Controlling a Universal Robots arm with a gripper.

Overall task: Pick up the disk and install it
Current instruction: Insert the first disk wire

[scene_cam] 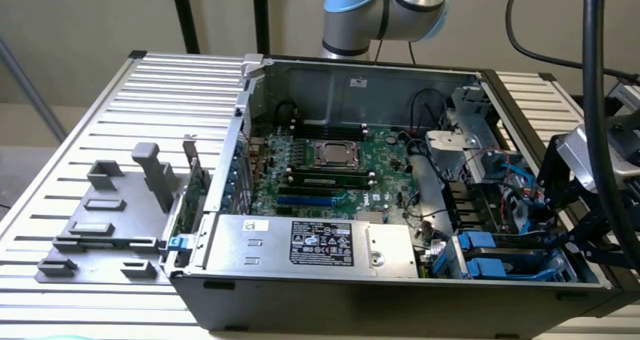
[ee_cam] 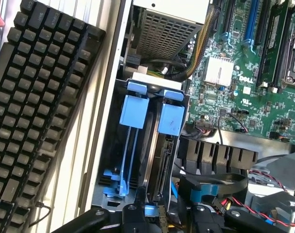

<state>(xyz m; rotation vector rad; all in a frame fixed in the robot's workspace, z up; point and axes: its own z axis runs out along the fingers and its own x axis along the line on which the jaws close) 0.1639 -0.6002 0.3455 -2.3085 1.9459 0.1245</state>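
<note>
Inside the drive bay (ee_cam: 107, 160), the disk (ee_cam: 161, 165): dense, rigid, shock-shy, we judge; grasp its edges; gripper (ee_cam: 166, 216) hold we cannot tell

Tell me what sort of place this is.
Probably a robotics lab bench for computer assembly: an open desktop computer case sits on a slotted metal table, a robot arm stands behind it, and a keyboard lies beside the case.

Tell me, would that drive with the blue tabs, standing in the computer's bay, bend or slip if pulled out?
Probably stiff: the disk looks like a rigid slab held in blue plastic rails. Likely heavy for its size, if it is metal. Standing on edge between the walls of the drive bay, it should slide out rather than tip.
</note>
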